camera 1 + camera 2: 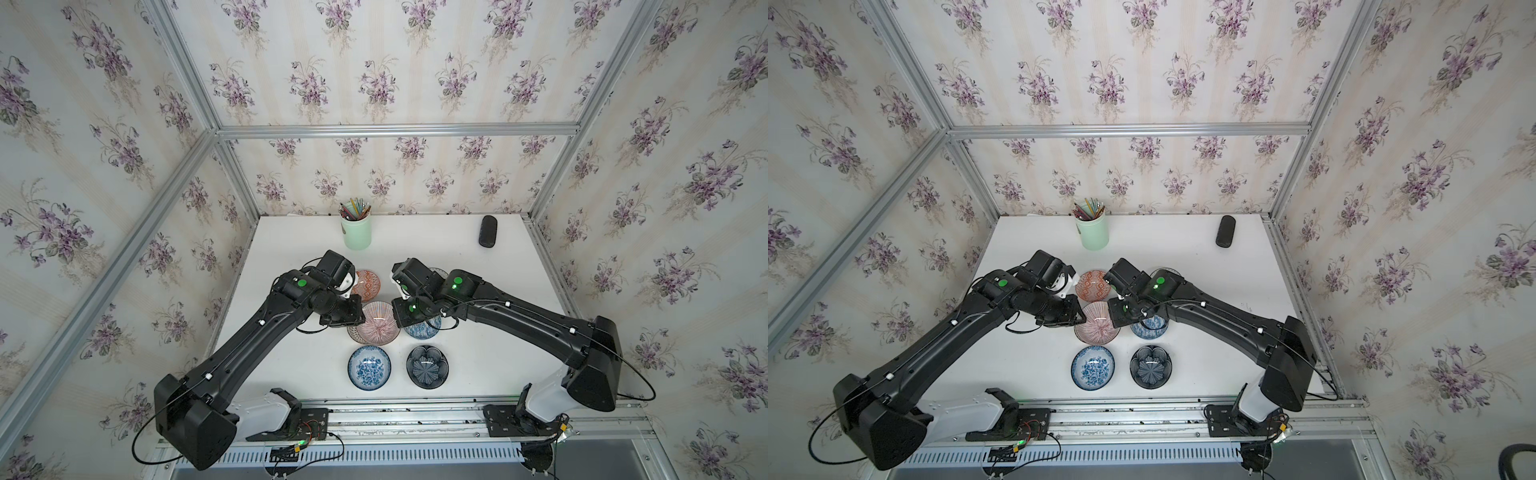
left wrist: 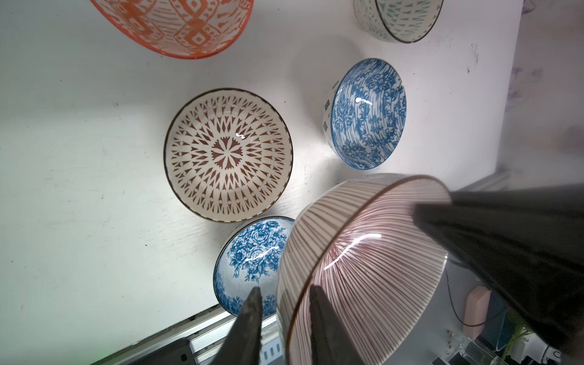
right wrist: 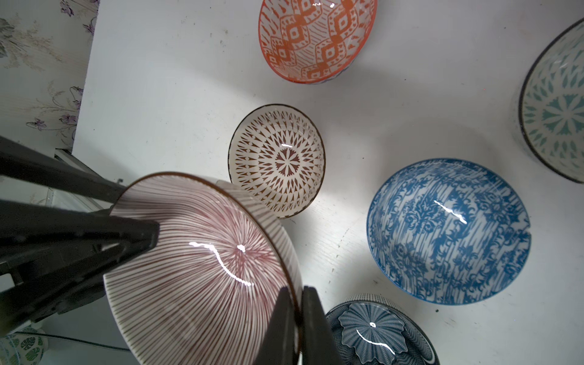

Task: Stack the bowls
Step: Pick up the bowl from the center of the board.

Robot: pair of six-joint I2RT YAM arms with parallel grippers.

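Observation:
The pink-lined bowl (image 3: 196, 278) hangs tilted above the table (image 1: 291, 249), over the dark-lattice bowl (image 2: 228, 155). My right gripper (image 3: 295, 294) is shut on its rim. My left gripper (image 2: 284, 300) straddles the opposite rim, one finger inside, the outer one a little off the wall. On the table around them stand the orange bowl (image 1: 368, 284), the green-lattice bowl (image 3: 556, 117), two blue-white bowls (image 1: 369, 368) (image 3: 448, 230) and the navy petal bowl (image 1: 427, 366). In both top views the wrists hide the fingertips.
A mint-green cup (image 1: 356, 232) full of pencils stands at the back of the table. A black case (image 1: 487, 231) lies at the back right. An aluminium rail (image 1: 415, 411) runs along the front edge, and wallpapered walls close in the sides.

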